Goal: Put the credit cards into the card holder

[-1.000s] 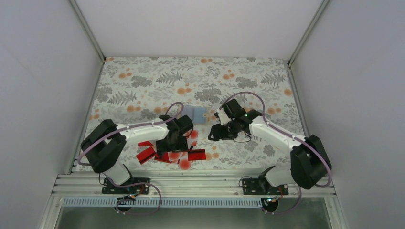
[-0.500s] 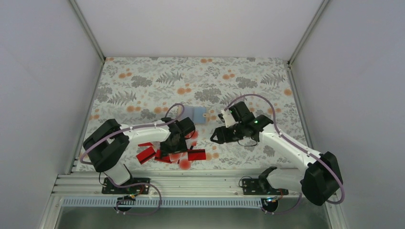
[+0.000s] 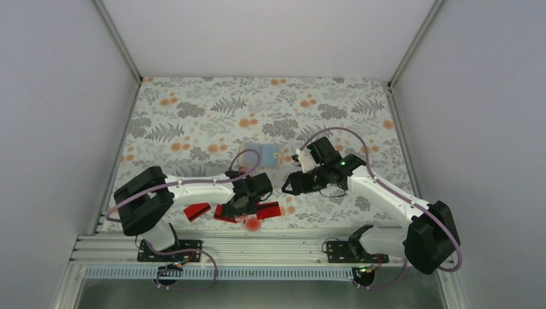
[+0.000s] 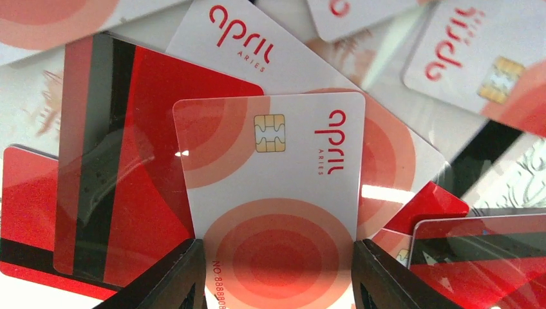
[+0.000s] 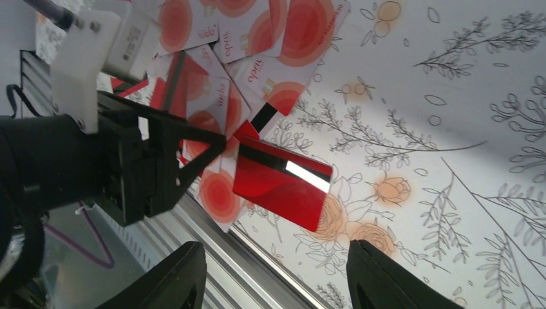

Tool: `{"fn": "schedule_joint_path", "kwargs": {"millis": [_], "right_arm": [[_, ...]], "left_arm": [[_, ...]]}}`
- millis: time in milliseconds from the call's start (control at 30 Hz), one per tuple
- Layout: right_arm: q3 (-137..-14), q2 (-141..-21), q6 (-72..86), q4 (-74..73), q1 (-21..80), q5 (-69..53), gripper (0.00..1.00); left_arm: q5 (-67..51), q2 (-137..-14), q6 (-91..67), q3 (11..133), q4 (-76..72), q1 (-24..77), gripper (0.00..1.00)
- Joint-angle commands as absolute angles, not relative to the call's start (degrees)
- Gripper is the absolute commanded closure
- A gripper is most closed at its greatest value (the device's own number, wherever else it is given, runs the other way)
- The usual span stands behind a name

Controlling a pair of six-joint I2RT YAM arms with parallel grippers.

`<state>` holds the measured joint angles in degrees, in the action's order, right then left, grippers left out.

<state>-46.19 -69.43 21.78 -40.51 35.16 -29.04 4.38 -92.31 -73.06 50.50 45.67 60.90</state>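
A: Noting left gripper (image 4: 280, 270) straddling top white card (image 4: 273, 193), long edges, amid credit cards (image 3: 257, 209); pinch, cannot tell. The right gripper (image 5: 273, 257) gapes, empty.
B: Likely light, stiff, slick: edges only. The card holder (image 3: 261, 153) lies open beyond.

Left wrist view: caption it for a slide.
Left end effector straddling a white chip card that lies atop the scattered credit cards.

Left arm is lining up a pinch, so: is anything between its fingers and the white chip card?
Nothing visible. The white chip card lies on top of the other cards, uncovered, between the left gripper's fingers.
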Motion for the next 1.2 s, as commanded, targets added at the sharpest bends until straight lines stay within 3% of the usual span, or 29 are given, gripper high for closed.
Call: {"fn": "schedule_joint_path", "kwargs": {"millis": [0, 200, 400, 467, 733, 967, 1167], "right_arm": [[-45.62, -70.45, 22.00, -37.61, 34.94, -33.18, 0.44], [-45.90, -71.56, 23.14, -35.73, 34.91, -36.00, 0.44], [-45.82, -73.34, 25.92, -33.52, 34.96, -36.22, 0.44], [-45.84, -73.48, 26.94, -33.26, 34.96, -35.99, 0.44], [-43.40, -72.31, 29.61, -33.99, 34.91, -33.09, 0.44], [-34.34, -65.48, 39.83, -29.45, 34.95, -38.50, 0.42], [-27.49, -65.11, 49.17, -22.36, 35.42, -49.04, 0.40]], "left_arm": [[1.48, -93.84, -76.16, 48.44, 39.22, 64.33, 0.47], [4.54, -90.89, -75.64, 50.04, 40.51, 66.01, 0.46], [6.05, -89.03, -78.99, 53.68, 48.78, 66.05, 0.14], [5.10, -88.60, -79.99, 53.76, 48.51, 66.01, 0.12], [2.84, -90.14, -77.81, 55.67, 49.04, 66.63, 0.14], [2.94, -84.27, -65.75, 54.84, 44.26, 65.59, 0.30], [-2.58, -81.04, -55.90, 49.78, 38.00, 61.95, 0.38]]}}
